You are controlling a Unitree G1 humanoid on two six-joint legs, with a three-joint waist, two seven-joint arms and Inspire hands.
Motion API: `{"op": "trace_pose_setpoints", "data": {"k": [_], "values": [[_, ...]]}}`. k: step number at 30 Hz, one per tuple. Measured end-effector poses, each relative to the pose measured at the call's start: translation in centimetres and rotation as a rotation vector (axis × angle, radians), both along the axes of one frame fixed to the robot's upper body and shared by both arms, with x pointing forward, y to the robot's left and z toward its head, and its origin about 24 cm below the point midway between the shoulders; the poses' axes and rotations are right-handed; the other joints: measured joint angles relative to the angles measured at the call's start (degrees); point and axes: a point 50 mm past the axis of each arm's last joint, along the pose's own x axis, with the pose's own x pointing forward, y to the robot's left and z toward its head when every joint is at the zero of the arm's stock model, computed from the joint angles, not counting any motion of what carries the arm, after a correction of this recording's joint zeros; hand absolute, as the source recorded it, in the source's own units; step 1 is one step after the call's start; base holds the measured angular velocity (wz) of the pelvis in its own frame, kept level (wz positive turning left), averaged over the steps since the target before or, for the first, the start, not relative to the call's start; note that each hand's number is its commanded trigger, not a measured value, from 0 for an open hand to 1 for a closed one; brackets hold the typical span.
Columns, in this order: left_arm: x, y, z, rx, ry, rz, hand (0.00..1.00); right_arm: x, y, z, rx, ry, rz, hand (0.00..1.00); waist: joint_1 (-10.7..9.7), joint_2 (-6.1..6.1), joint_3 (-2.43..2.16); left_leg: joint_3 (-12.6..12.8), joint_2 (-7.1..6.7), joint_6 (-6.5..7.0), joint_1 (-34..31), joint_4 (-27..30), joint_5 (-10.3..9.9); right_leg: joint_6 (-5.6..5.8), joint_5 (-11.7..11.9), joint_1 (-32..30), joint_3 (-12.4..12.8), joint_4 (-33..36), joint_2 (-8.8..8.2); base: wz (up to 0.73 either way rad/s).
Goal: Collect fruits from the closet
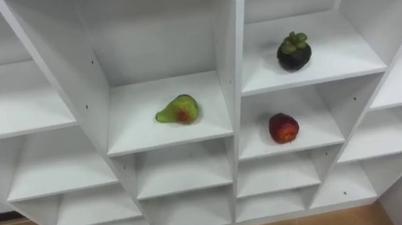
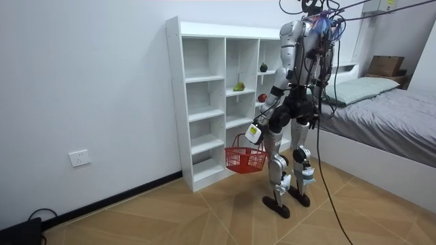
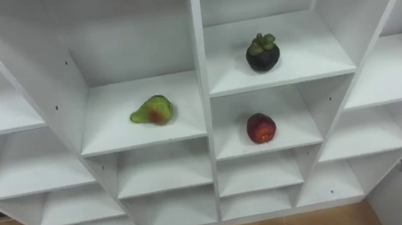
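Left hand (image 2: 253, 132) hangs at the robot's side, clenched on the handle of a red basket (image 2: 245, 160) that hangs low in front of the white closet (image 2: 197, 102). Robot stands upright on the wooden floor (image 2: 204, 221), close to the closet and facing it. Three fruits lie inside the closet: a green pear (image 1: 178, 111) in a middle-column compartment; a dark mangosteen (image 1: 294, 51) in the next column to the right, one shelf higher; a red fruit (image 1: 283, 128) in the compartment directly below the mangosteen.
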Motion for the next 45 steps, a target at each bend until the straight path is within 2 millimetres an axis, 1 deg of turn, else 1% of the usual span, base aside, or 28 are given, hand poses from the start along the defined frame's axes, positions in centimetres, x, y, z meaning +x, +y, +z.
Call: {"op": "trace_pose_setpoints", "data": {"k": [10, 12, 14, 16, 18, 19, 21, 23, 28, 30, 33, 34, 35, 36, 38, 39, 41, 43, 45], "values": [[1.3, 0.0, 0.2, -0.005, -0.057, 0.009, 1.00, 1.8, -0.1, 0.7, -0.034, -0.118, 0.025, 0.00, 0.00, 0.06, -0.06, 0.28, 0.00, -0.01, 0.01, -0.09, -0.01, 0.00, 0.01, -0.03, -0.10, -0.07, 0.01, 0.00], [1.4, 0.0, 0.2, -0.003, -0.070, 0.004, 1.00, 2.4, -0.1, 1.0, -0.048, -0.158, 0.042, 0.00, 0.06, 0.03, -0.06, 0.37, 0.01, -0.02, 0.03, -0.13, -0.01, 0.00, 0.01, -0.15, -0.05, 0.00, 0.02, -0.03], [1.6, -0.1, 0.2, -0.004, -0.076, -0.006, 1.00, 3.7, 0.0, 1.6, -0.079, -0.219, 0.099, 0.00, -0.11, 0.01, -0.08, 0.37, 0.03, -0.02, 0.05, -0.12, -0.01, 0.00, 0.01, -0.33, 0.06, 0.20, 0.01, -0.06], [1.8, -0.1, 0.3, -0.004, -0.088, -0.008, 1.00, 4.9, 0.1, 2.5, -0.105, -0.287, 0.151, 0.00, -0.22, -0.09, -0.07, 0.41, 0.03, -0.01, 0.03, -0.12, -0.01, 0.00, 0.01, -0.44, 0.25, 0.29, 0.01, -0.02], [2.0, -0.1, 0.4, -0.001, -0.105, -0.011, 1.00, 6.7, 0.3, 4.1, -0.151, -0.410, 0.215, 0.00, -0.16, -0.02, -0.11, 0.81, 0.10, -0.01, 0.04, -0.13, -0.01, 0.00, 0.01, -0.67, 0.87, 0.48, 0.06, -0.08], [2.1, -0.1, 0.4, -0.001, -0.109, -0.012, 1.00, 7.2, 0.4, 4.5, -0.161, -0.437, 0.227, 0.00, -0.12, -0.03, -0.12, 0.87, 0.10, -0.01, 0.03, -0.12, -0.01, 0.00, 0.01, -0.75, 0.98, 0.52, 0.07, -0.08], [2.2, 0.0, 0.5, -0.002, -0.116, -0.017, 1.00, 8.6, 0.8, 6.1, -0.198, -0.539, 0.284, 0.00, -0.16, 0.06, -0.15, 1.02, 0.09, -0.01, 0.04, -0.13, -0.01, 0.00, 0.01, -0.91, 1.29, 0.61, 0.08, -0.06], [2.3, 0.1, 0.5, 0.000, -0.122, -0.019, 1.00, 9.1, 1.1, 7.0, -0.222, -0.601, 0.312, 0.00, -0.16, 0.11, -0.21, 1.02, 0.07, -0.01, 0.05, -0.17, -0.01, 0.00, 0.01, -0.92, 1.28, 0.62, 0.06, -0.02], [2.5, 0.1, 0.6, 0.001, -0.138, -0.021, 1.00, 9.2, 1.8, 8.9, -0.255, -0.707, 0.328, 0.00, -0.15, 0.33, -0.41, 1.57, 0.10, -0.01, -0.15, -0.47, 0.00, 0.00, 0.01, -1.55, 1.42, 0.78, 0.11, -0.04], [2.7, 0.1, 0.6, 0.002, -0.148, -0.023, 1.00, 9.7, 2.0, 9.9, -0.263, -0.758, 0.333, 0.00, -0.37, 0.42, -0.37, 1.61, 0.10, -0.01, -0.38, -0.50, 0.00, 0.01, 0.03, -1.85, 1.51, 0.88, 0.10, -0.05], [2.9, 0.0, 0.7, -0.004, -0.160, -0.024, 1.00, 10.8, 2.3, 12.1, -0.274, -0.875, 0.341, 0.00, -0.94, 0.49, -0.36, 1.81, 0.13, 0.00, -0.81, -0.51, 0.00, 0.01, 0.08, -2.33, 1.90, 1.14, 0.14, -0.01], [2.8, 0.0, 0.7, -0.007, -0.160, -0.028, 1.00, 11.0, 2.4, 12.4, -0.273, -0.894, 0.340, 0.00, -1.11, 0.52, -0.36, 1.83, 0.13, 0.00, -0.82, -0.51, 0.00, 0.01, 0.08, -2.36, 2.05, 1.17, 0.14, -0.03], [2.8, -0.1, 0.6, -0.012, -0.158, -0.044, 1.00, 11.3, 2.6, 13.1, -0.277, -0.928, 0.346, 0.00, -1.22, 0.60, -0.33, 1.94, 0.16, 0.00, -0.88, -0.54, 0.00, 0.01, 0.08, -2.47, 2.23, 1.29, 0.18, -0.06], [2.8, -0.1, 0.6, -0.017, -0.162, -0.048, 1.00, 11.7, 2.9, 13.8, -0.276, -0.968, 0.354, 0.00, -1.26, 0.79, -0.20, 2.47, 0.29, 0.00, -0.93, -0.59, 0.00, 0.01, 0.08, -2.56, 2.46, 1.73, 0.26, -0.09], [2.7, -0.1, 0.6, -0.018, -0.163, -0.047, 1.00, 12.2, 3.4, 14.8, -0.273, -1.020, 0.370, 0.00, -1.28, 1.02, -0.08, 3.06, 0.39, -0.01, -0.93, -0.74, 0.00, -0.07, 0.13, -2.74, 3.05, 1.75, 0.41, -0.14], [2.6, -0.2, 0.6, -0.019, -0.162, -0.047, 1.00, 12.3, 3.5, 15.2, -0.275, -1.039, 0.375, 0.00, -1.28, 1.09, -0.15, 3.17, 0.42, -0.01, -0.93, -0.81, 0.00, -0.08, 0.19, -2.83, 3.15, 1.76, 0.46, -0.18], [2.3, -0.3, 0.6, -0.025, -0.163, -0.049, 1.00, 12.8, 3.8, 16.8, -0.296, -1.124, 0.373, 0.00, -1.55, 1.80, -0.18, 3.34, 0.48, 0.00, -0.93, -0.84, 0.00, -0.06, 0.46, -3.28, 3.34, 1.76, 0.53, -0.11], [1.9, -0.2, 0.6, -0.024, -0.159, -0.049, 1.00, 13.1, 4.0, 17.8, -0.315, -1.183, 0.360, 0.00, -1.57, 2.07, -0.31, 3.33, 0.48, 0.00, -0.88, -0.83, 0.00, -0.06, 0.47, -3.17, 3.30, 1.78, 0.53, 0.00], [2.0, -0.1, 0.6, -0.027, -0.164, -0.053, 1.00, 13.4, 4.1, 18.5, -0.335, -1.228, 0.345, 0.00, -1.56, 2.10, -0.31, 3.31, 0.55, -0.01, -0.81, -0.80, 0.01, -0.07, 0.48, -3.41, 3.17, 1.78, 0.58, 0.00]]}}
